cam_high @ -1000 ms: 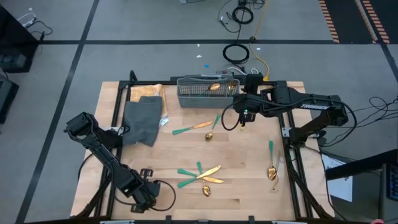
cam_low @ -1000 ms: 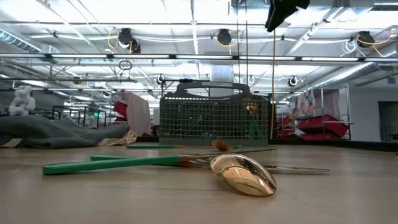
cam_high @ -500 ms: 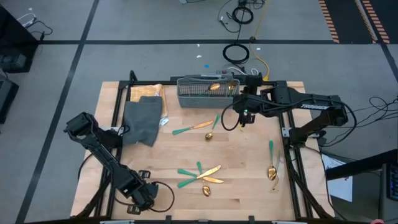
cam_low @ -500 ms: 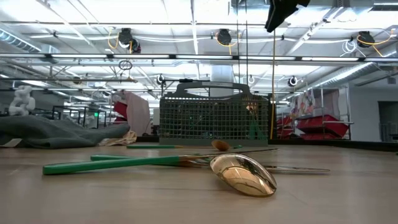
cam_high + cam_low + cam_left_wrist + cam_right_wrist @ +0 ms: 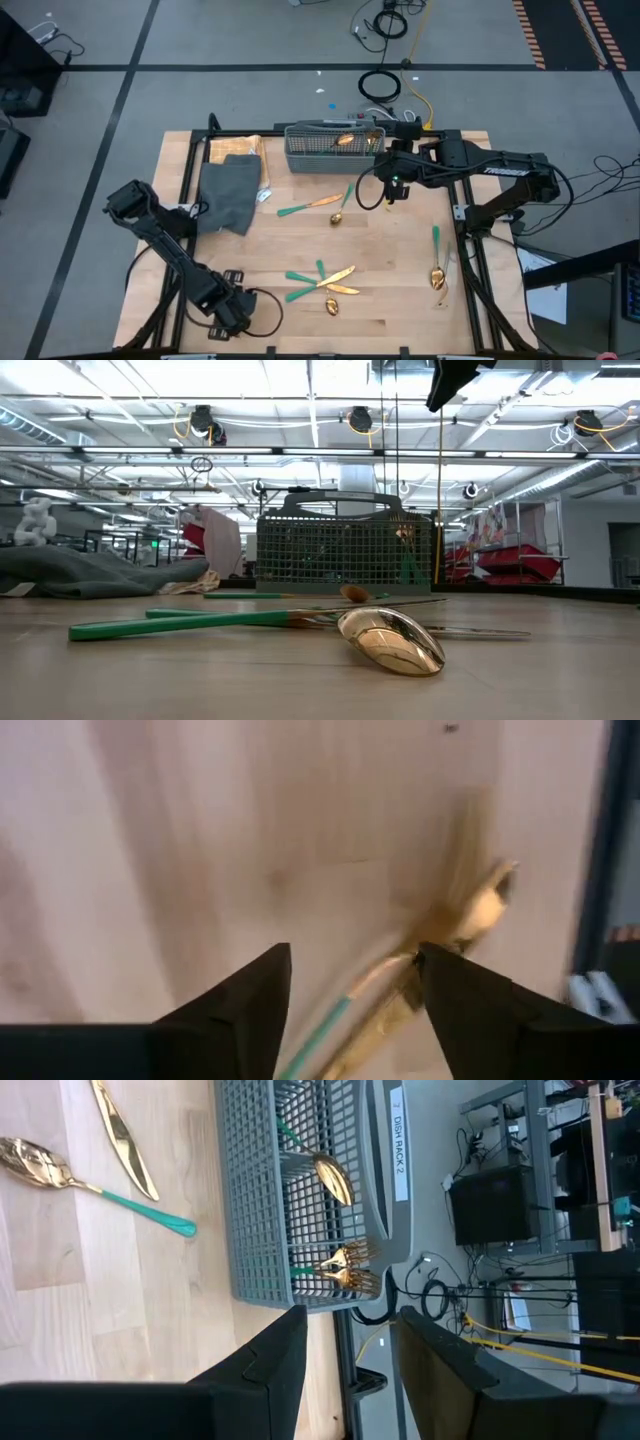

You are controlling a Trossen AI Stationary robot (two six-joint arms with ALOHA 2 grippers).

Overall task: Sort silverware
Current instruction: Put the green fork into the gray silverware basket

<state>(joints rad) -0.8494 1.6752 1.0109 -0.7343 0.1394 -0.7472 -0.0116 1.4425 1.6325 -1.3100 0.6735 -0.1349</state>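
The silverware has gold heads and green handles. A knife (image 5: 310, 207) and a spoon (image 5: 342, 205) lie near the grey mesh basket (image 5: 330, 150). A cluster (image 5: 320, 280) lies at the near middle, and two pieces (image 5: 437, 260) lie at the right. More silverware stands in the basket (image 5: 300, 1210): a spoon (image 5: 333, 1177) and forks (image 5: 345, 1270). My left gripper (image 5: 237, 312) is open low at the near left; its blurred wrist view shows a gold and green utensil (image 5: 400, 990) on the wood beyond the open gripper (image 5: 352, 955). My right gripper (image 5: 390, 190) hangs open and empty (image 5: 348, 1315) just near of the basket's right end.
A folded grey cloth (image 5: 228, 190) lies at the far left beside the basket, with a crumpled tan wrapper (image 5: 235, 148) behind it. Black frame rails (image 5: 465, 215) run along the table's sides. Bare wood (image 5: 390, 250) lies between the silverware groups.
My left gripper has opened wider, staying nearly in place at the near left corner. My right gripper and the silverware have kept still.
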